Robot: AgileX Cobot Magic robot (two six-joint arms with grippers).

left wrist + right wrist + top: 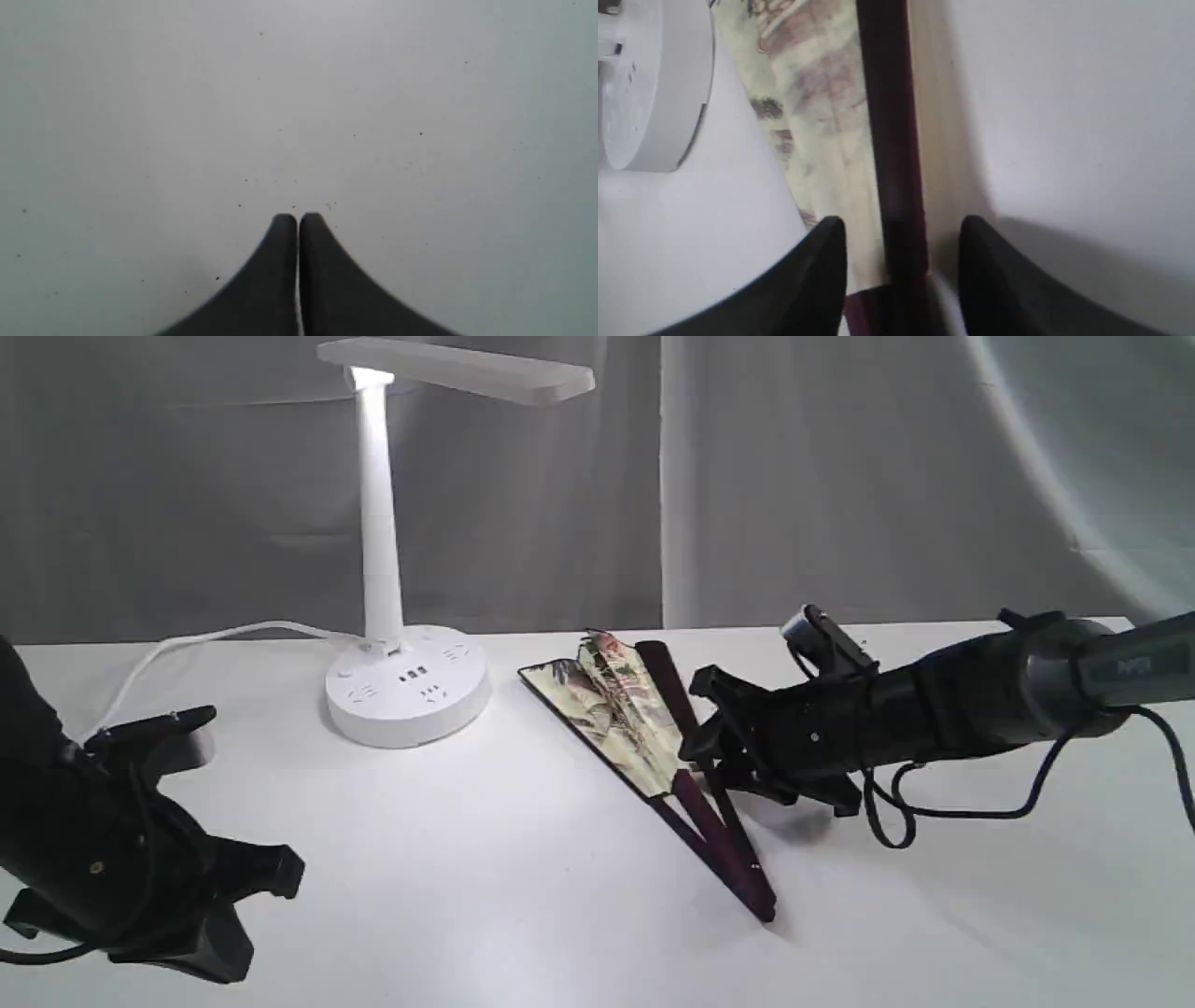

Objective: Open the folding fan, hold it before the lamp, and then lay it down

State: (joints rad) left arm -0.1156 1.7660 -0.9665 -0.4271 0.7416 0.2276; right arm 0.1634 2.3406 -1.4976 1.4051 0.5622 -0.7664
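The folding fan (624,709) lies partly spread on the white table (523,859), its cream painted leaf toward the lamp and its dark maroon ribs (724,845) meeting at the near end. My right gripper (705,733) is low over the fan and open. In the right wrist view the outer maroon rib (889,140) runs between its fingers (822,261) without a visible grip, and the leaf (822,112) lies beside it. The white lamp (378,523) stands lit at the back left of the fan. My left gripper (297,217) is shut on nothing over bare table.
The lamp's round base with sockets (407,686) sits close to the fan's leaf tip, and its white cord (187,639) trails off to the left. A grey curtain (794,476) hangs behind the table. My left arm (103,840) fills the near left corner.
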